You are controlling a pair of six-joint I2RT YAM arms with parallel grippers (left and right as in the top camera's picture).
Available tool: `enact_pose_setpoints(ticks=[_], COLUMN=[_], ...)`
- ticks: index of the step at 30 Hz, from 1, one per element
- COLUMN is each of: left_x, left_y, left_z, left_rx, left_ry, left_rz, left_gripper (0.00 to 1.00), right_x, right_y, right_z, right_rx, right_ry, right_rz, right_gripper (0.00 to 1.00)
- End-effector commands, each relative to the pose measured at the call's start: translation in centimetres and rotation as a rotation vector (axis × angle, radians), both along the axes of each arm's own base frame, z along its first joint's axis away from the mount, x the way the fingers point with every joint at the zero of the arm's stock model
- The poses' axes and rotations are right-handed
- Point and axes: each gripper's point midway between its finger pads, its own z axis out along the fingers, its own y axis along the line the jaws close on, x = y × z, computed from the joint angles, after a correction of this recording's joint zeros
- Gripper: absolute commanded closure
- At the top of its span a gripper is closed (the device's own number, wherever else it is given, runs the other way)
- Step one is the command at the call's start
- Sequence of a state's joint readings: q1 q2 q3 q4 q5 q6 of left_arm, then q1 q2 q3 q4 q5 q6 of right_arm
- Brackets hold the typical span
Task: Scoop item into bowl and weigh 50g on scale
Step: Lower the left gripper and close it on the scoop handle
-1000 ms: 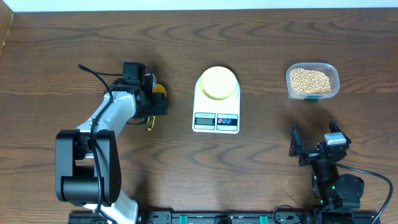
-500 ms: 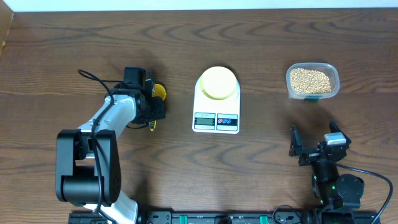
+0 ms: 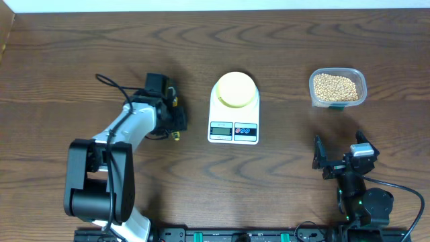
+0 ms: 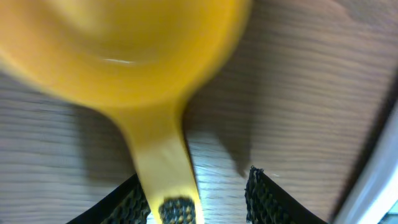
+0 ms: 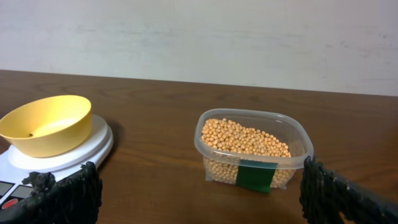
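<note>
The pale-yellow bowl (image 3: 236,89) stands on the white scale (image 3: 233,131) at the table's middle; both show in the right wrist view, bowl (image 5: 46,124) on scale (image 5: 74,154). The tan beans (image 3: 334,86) fill a clear tub at the right, also seen in the right wrist view (image 5: 242,138). My left gripper (image 3: 172,115) hovers over a yellow scoop (image 4: 124,50), left of the scale. Its jaws straddle the scoop's handle (image 4: 163,162): the handle lies against the left finger, with a gap to the right finger. My right gripper (image 3: 340,153) is open and empty, near the front edge.
The clear plastic tub (image 5: 293,146) has a green label on its near side. A black cable (image 3: 111,84) loops off the left arm. Bare wood lies between the scale and the tub. A pale wall stands behind the table's far edge.
My left gripper has moved right, toward the scale, and the yellow scoop has shifted right with it. The right arm, bowl, scale and tub have not moved.
</note>
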State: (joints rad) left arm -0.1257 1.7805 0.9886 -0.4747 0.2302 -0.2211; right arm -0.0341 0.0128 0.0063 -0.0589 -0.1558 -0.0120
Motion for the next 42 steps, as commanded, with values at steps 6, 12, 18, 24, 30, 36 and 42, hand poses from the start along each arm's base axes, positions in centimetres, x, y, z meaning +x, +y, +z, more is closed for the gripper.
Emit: enact_pose_setpoints(ticks=[6, 12, 18, 24, 30, 36, 42], left_x=[-1.0, 1.1, 2.2, 1.5, 0.7, -0.1, -0.9], left_y=[0.6, 2.0, 1.8, 1.9, 2.0, 2.0, 2.2], left_z=[-1.2, -0.8, -0.5, -0.7, -0.9, -1.1, -1.2], left_rx=[0.126, 0.209, 0.201, 0.206, 0.211, 0.209, 0.213], left_ry=[0.019, -0.07, -0.113, -0.086, -0.053, -0.019, 0.017], left_rz=[-0.026, 0.003, 0.011, 0.008, 0.004, 0.004, 0.014], left_gripper=[0.49, 0.04, 0.25, 0.45, 0.6, 0.62, 0.66], right_x=[0.0, 0.0, 0.0, 0.0, 0.0, 0.0, 0.0], right_y=[-0.1, -0.1, -0.1, -0.1, -0.1, -0.1, -0.1], right_z=[-0.1, -0.1, -0.1, -0.1, -0.1, -0.1, -0.1], right_rx=[-0.012, -0.012, -0.012, -0.012, -0.012, -0.012, -0.012], right_ry=[0.0, 0.0, 0.0, 0.0, 0.0, 0.0, 0.0], right_rz=[-0.005, -0.005, -0.005, -0.005, -0.005, -0.005, -0.005], right_gripper=[0.01, 0.01, 0.01, 0.01, 0.01, 0.01, 0.01])
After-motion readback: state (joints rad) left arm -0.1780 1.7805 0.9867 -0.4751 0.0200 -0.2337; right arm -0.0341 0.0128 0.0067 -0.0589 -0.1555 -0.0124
